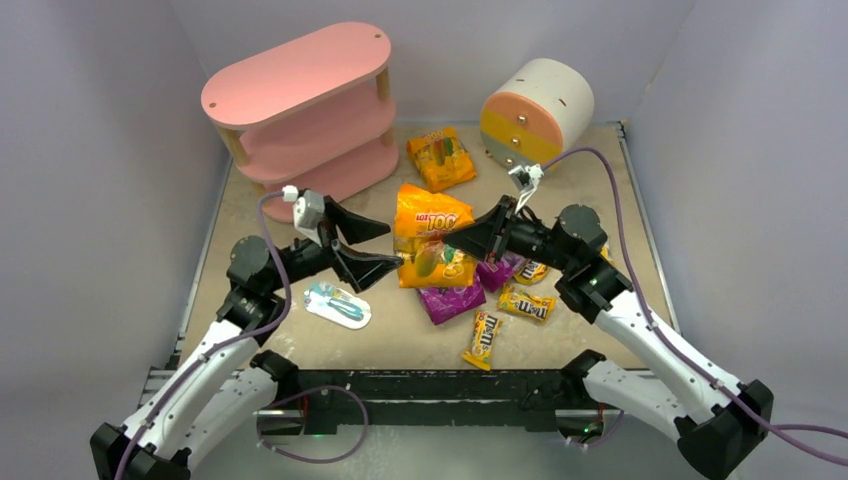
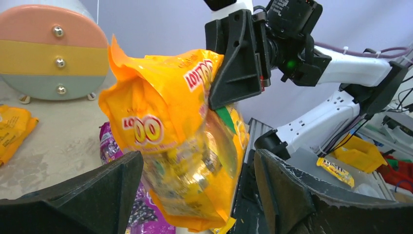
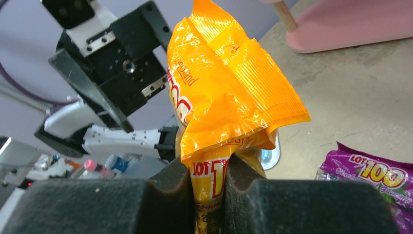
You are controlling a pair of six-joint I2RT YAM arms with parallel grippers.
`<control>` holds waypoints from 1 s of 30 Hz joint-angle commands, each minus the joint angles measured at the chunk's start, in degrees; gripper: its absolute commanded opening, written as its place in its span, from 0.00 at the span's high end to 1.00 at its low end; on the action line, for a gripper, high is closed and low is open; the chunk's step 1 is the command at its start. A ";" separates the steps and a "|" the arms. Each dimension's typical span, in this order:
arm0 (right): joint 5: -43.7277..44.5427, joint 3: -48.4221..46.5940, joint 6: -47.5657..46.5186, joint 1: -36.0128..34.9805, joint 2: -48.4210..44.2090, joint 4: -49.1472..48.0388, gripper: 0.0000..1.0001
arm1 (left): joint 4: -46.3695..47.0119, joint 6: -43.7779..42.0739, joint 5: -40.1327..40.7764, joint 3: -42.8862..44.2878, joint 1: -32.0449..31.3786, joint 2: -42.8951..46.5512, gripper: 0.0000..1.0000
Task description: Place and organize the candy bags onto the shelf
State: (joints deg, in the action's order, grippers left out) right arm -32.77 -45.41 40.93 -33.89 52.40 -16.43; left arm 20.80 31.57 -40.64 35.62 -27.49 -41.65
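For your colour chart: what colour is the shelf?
The shelf is pink; clearest from the top view.

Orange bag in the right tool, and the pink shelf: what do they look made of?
Orange bag: thin plastic film, probably; glossy, with sharp creases and a ribbed sealed edge. Pink shelf: boards look like painted wood or fibreboard, matte, evenly coloured; posts look like bare light wood.

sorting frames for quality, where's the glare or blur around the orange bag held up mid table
Top external: soft even light, orange bag sharp, mild sheen. Left wrist: bright glare on the bag's clear lower part, left fingers dark and soft. Right wrist: highlights along the foil creases, right fingers slightly soft, purple bag legible.
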 commanded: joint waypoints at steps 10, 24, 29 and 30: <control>13.23 -3.17 18.18 -0.12 -2.65 -11.27 0.85 | 37.98 30.75 2.33 -14.09 -0.65 -6.75 0.10; 9.43 -3.92 20.90 -0.12 1.26 -14.98 0.87 | 36.65 29.61 6.70 -11.34 -3.44 -13.50 0.10; 9.46 -3.26 21.29 -0.12 2.21 -15.15 0.88 | 36.86 28.68 6.84 -9.51 -4.65 -15.57 0.17; 9.27 -2.94 21.29 -0.12 2.37 -15.48 0.88 | 36.98 28.86 7.19 -9.08 -5.00 -16.28 0.19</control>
State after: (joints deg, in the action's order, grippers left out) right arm -21.04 -46.19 59.07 -33.61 55.22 -23.18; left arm 55.05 61.69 -33.34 22.68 -30.37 -56.51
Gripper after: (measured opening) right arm 0.180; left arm 0.841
